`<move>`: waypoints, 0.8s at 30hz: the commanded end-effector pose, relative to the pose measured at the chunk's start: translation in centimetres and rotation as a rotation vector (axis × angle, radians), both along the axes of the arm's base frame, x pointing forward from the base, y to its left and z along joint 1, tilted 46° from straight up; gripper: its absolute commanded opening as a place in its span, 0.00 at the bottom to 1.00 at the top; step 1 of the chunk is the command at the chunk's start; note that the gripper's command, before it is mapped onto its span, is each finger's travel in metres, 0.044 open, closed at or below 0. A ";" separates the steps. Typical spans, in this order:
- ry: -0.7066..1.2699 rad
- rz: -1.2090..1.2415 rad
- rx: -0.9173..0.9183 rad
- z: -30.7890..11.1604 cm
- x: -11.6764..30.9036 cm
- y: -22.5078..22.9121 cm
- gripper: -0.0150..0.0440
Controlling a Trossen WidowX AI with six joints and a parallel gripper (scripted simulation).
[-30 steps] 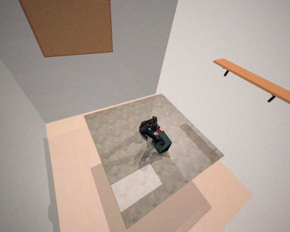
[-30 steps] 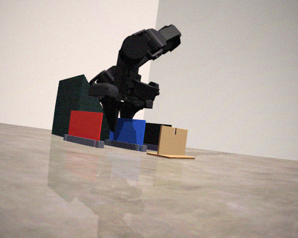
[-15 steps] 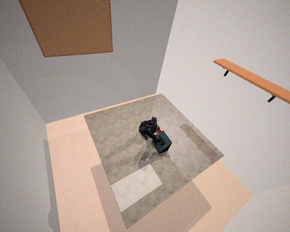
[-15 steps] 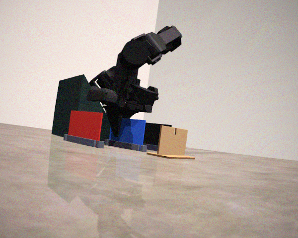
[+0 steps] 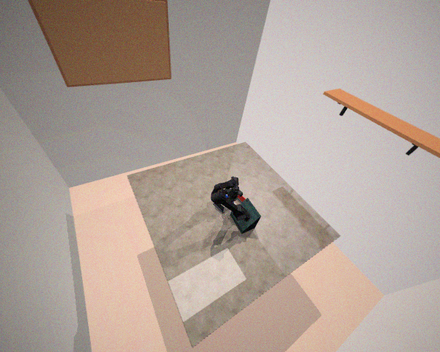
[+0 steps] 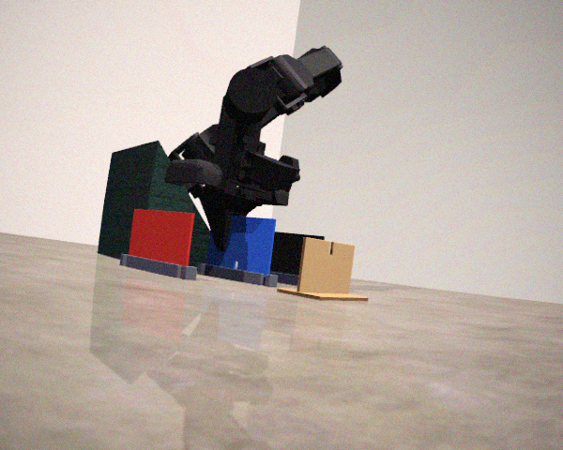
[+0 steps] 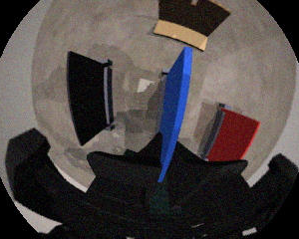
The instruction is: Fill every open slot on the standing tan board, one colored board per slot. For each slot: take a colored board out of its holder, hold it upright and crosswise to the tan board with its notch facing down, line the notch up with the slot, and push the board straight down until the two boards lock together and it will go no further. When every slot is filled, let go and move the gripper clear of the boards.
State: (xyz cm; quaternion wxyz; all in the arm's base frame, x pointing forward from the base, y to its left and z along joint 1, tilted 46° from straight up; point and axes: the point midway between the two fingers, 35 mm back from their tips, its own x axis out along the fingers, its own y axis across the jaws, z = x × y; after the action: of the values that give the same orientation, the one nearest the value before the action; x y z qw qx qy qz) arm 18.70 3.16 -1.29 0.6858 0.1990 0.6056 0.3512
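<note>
My claw [image 6: 221, 244] [image 7: 161, 135] is clamped on the blue board [image 6: 258, 244] [image 7: 177, 100], which stands upright in its holder [image 6: 233, 274]. The tan board [image 6: 327, 266] [image 7: 181, 34], its slot unfilled, lies just off the blue board's far end in the wrist view, so after lifting I'd carry it that way; whether it's already crosswise, I can't quite judge.

In the exterior view, the blue board [image 6: 257, 244] [image 7: 176, 100] partly conceals the black board [image 6: 289, 251] [image 7: 85, 100]; my wrist view crops the tan board [image 7: 194, 15] [image 6: 326, 266].
</note>
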 end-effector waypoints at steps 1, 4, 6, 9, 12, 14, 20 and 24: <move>-0.006 0.005 -0.004 0.4 0.0 -0.5 0.25; -0.006 0.005 -0.005 0.8 0.0 -0.9 0.25; -0.006 0.005 -0.005 1.1 0.0 -1.2 0.25; -0.006 0.005 -0.005 1.4 0.0 -1.6 0.25; -0.006 0.005 -0.005 1.8 0.0 -2.0 0.25; -0.006 0.005 -0.005 2.1 0.0 -2.3 0.25; -0.005 0.005 -0.006 2.9 0.0 -3.1 0.25; -0.005 0.005 -0.006 3.5 0.0 -3.7 0.25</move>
State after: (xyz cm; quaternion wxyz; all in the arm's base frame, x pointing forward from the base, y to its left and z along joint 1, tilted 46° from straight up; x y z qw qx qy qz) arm 18.66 -0.14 1.82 0.6866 0.1981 0.6055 0.3504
